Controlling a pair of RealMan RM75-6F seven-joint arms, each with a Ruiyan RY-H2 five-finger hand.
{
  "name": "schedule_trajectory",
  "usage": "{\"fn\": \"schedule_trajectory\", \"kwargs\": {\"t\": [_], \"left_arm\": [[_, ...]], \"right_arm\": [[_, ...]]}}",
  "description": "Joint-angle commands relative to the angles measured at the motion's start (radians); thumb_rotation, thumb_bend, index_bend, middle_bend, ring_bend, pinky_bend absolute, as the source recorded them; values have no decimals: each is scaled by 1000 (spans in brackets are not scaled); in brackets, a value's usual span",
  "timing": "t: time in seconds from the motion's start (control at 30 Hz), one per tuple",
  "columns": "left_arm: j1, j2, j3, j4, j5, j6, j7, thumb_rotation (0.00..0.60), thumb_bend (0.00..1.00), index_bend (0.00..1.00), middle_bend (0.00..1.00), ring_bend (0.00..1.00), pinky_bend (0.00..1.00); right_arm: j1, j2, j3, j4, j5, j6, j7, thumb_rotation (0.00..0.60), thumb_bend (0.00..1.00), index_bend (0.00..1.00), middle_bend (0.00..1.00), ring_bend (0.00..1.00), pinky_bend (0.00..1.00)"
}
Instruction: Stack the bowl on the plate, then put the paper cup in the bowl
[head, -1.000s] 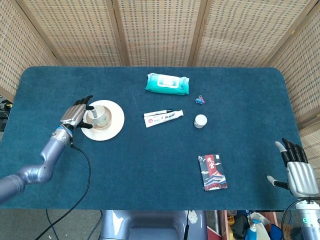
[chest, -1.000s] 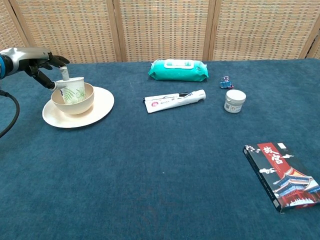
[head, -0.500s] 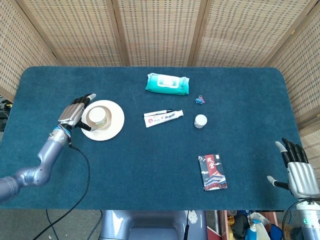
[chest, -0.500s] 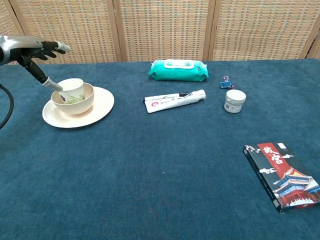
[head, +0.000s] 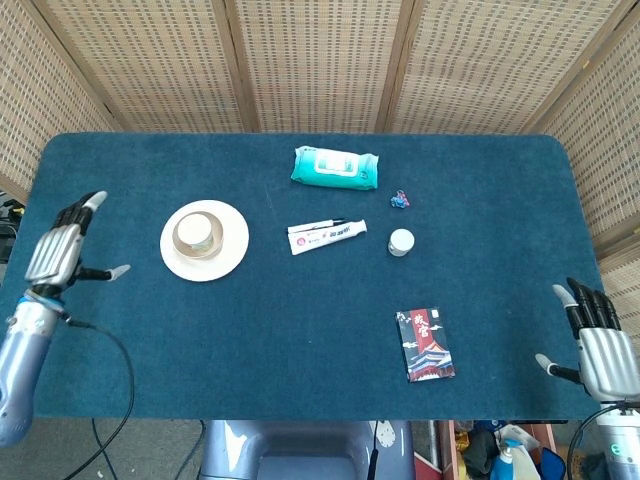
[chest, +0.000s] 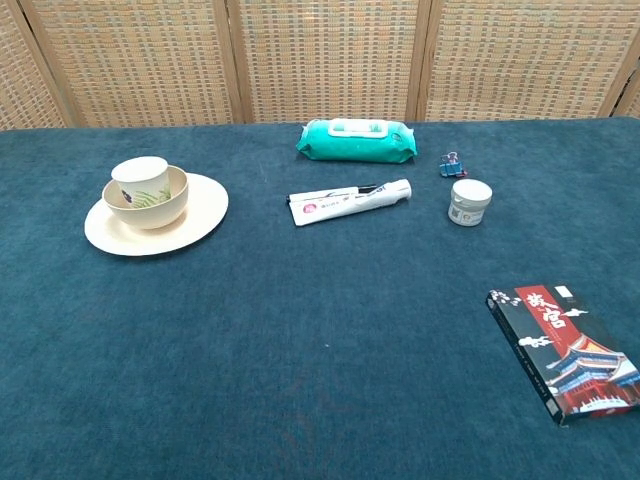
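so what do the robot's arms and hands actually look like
Both hands, left hand and right hand, are silver-grey metal with dark segmented fingers and pale tips. The left arm is smooth bluish-silver, with a black cable trailing from the wrist.

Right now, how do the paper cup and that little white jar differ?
The paper cup stands inside the bowl on the plate; the small white jar stands alone on the blue cloth. The cup is open-topped with a green leaf print; the jar is closed with a lid and bears a pale label. The cup looks taller, the jar squatter. Both are upright, round and mostly white.
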Motion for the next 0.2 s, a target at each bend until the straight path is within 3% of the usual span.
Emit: {"fn": "schedule_trajectory", "kwargs": {"t": [0.03,0.2], "left_arm": [[172,48,102,-87,125,191,-7,600,0,0,0,0,0],[262,44,151,-103,191,313,59,600,0,0,0,0,0]], "right_arm": [[-3,2,-1,-1,-5,7,1,600,0,60,0,0,0],[-9,5,-1,-3,-15,24,6,600,0,60,0,0,0]]}}
